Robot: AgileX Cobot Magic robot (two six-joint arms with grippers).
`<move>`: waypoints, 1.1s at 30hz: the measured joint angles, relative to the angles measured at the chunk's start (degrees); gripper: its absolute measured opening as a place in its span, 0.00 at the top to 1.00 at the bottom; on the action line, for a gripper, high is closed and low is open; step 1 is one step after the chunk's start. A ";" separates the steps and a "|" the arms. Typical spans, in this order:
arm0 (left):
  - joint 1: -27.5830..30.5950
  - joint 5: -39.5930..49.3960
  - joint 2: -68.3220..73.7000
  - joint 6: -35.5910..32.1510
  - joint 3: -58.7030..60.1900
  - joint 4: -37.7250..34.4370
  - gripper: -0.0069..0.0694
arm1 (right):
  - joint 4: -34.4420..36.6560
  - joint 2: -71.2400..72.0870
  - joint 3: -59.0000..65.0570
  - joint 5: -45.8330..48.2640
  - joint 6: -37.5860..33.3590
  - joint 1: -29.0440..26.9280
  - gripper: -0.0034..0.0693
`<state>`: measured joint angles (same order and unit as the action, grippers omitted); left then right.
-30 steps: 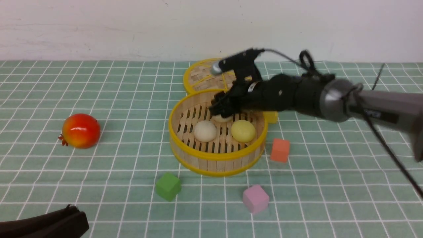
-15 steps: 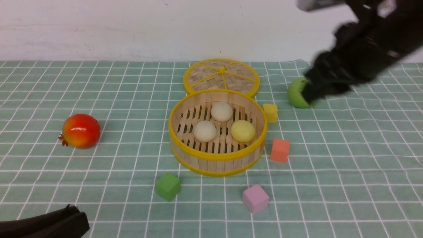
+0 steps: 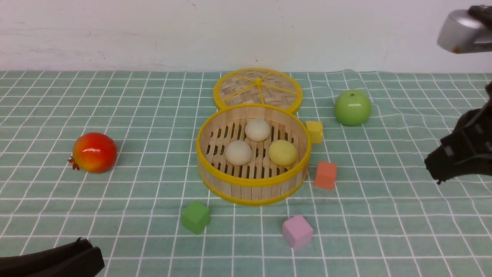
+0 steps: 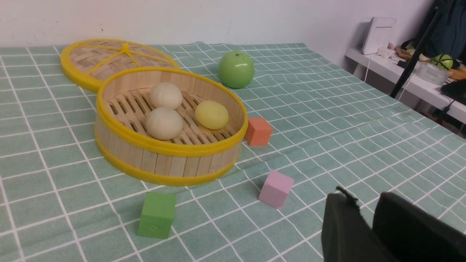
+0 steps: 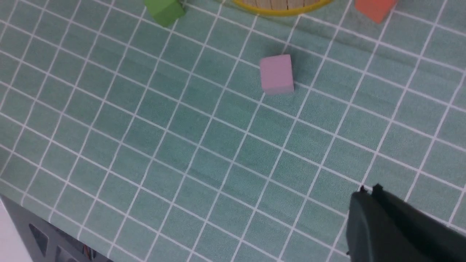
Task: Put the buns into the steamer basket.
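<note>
The steamer basket (image 3: 251, 184) stands mid-table on the green checked cloth. Three buns lie on its slotted floor: an off-white one at the back (image 3: 258, 129), an off-white one front left (image 3: 238, 152) and a pale yellow one front right (image 3: 283, 152). The left wrist view shows the same basket (image 4: 164, 163) and buns. My right gripper (image 3: 436, 171) hangs far to the basket's right, shut and empty, with its tips together (image 5: 368, 190). At the near left corner my left gripper (image 3: 90, 256) is held well above the table. A narrow gap shows between its fingers (image 4: 364, 198), with nothing in it.
The flat woven lid (image 3: 257, 86) lies just behind the basket. A green apple (image 3: 352, 107) sits back right and a red fruit (image 3: 94, 152) far left. Yellow (image 3: 314, 131), orange (image 3: 326, 174), pink (image 3: 297, 231) and green (image 3: 195, 217) cubes lie around the basket.
My right arm has pulled out of the basket and swung away to the right, and its gripper has shut. The back bun stays in the basket. The left arm has stayed where it was.
</note>
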<state>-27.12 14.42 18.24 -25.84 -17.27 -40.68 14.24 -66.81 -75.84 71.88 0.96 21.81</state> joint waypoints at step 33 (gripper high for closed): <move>0.00 0.05 0.00 0.00 0.07 -0.04 0.72 | -15.61 67.40 77.04 -51.18 0.01 -17.41 0.97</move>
<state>-27.12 14.47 18.24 -25.84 -17.20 -40.72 -1.37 0.59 1.20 20.71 0.97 4.40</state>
